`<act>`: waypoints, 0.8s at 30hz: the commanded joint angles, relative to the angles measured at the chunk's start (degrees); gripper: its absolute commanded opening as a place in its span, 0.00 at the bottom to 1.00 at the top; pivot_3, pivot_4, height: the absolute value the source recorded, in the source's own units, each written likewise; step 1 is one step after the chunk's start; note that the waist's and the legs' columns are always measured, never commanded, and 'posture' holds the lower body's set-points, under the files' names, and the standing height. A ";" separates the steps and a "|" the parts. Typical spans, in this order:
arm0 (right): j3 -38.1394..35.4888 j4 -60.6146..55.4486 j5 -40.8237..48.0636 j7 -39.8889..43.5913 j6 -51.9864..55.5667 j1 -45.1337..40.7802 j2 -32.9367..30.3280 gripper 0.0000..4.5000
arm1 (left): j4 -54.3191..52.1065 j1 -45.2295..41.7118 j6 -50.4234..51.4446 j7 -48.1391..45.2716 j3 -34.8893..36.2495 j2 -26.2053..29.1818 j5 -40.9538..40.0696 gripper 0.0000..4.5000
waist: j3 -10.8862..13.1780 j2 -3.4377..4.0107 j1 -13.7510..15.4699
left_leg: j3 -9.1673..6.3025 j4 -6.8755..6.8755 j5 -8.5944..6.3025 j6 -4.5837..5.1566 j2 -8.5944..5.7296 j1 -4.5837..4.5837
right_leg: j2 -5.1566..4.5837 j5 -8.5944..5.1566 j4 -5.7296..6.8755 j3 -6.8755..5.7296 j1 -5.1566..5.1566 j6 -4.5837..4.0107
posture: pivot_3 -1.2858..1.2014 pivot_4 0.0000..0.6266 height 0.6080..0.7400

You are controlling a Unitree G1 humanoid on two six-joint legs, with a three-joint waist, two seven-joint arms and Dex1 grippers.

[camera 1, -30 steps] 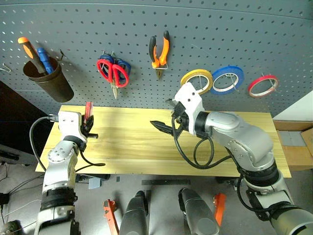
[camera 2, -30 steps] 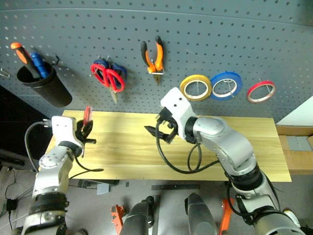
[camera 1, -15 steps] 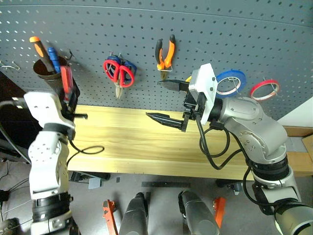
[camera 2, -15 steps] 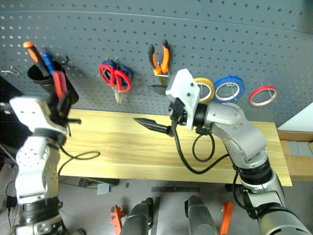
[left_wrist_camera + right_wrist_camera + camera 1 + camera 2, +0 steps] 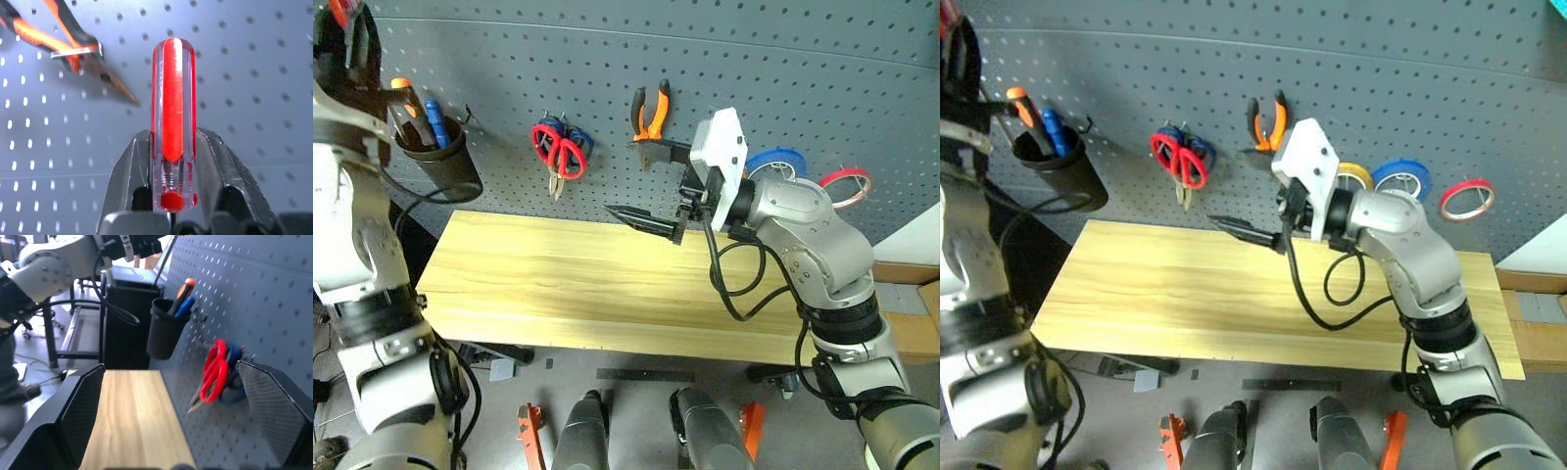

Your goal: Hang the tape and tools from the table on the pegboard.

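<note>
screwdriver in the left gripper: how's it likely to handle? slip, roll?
The screwdriver is probably stiff and light: a slim, clear red plastic handle. The left gripper pinches it by two smooth, rounded sides near its base, so it could slip or twist in the fingers. Being round, it would likely roll if laid on the table.

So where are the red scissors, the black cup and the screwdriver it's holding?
red scissors [image 5: 560,155], left eye view, on the handles.
black cup [image 5: 445,171], left eye view, on its wall.
screwdriver [image 5: 172,112], left wrist view, on the handle.
</note>
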 commanded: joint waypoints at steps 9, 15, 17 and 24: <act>1.11 0.82 -2.61 -1.72 -2.96 -2.35 3.82 1.00 | 22.03 -6.65 -18.35 -2.73 -3.44 -1.58 4.84 0.19 | -0.05 -0.06 -0.18 | 0.04 0.04 0.01 -0.01 0.00 -0.01 | -0.05 0.00 0.17 -0.01 -0.10 0.00 | 0.48 0.25 1.00; 1.20 0.30 -2.74 -1.72 -2.45 -2.05 3.98 1.00 | 27.95 -6.26 -22.55 0.28 -3.25 -0.84 6.75 0.19 | -0.06 -0.06 -0.35 | 0.06 0.08 0.01 0.00 0.01 -0.01 | -0.04 0.00 0.26 -0.01 -0.16 -0.01 | 0.48 0.26 1.00; 1.28 0.23 -2.76 -1.68 -2.39 -1.97 4.00 1.00 | 28.50 -5.96 -23.49 0.92 -2.93 -0.74 6.62 0.35 | -0.06 -0.06 -0.38 | 0.06 0.09 0.01 0.00 0.01 -0.01 | -0.04 0.00 0.27 -0.01 -0.16 -0.01 | 0.48 0.26 1.00; 1.19 0.32 -2.76 -1.45 -2.43 -2.05 3.82 1.00 | 26.13 -5.75 -24.72 2.81 -2.29 -1.11 5.51 0.88 | -0.10 -0.08 -0.67 | 0.07 0.13 0.01 0.00 0.01 -0.01 | -0.05 0.01 0.32 -0.02 -0.17 -0.01 | 0.47 0.25 1.00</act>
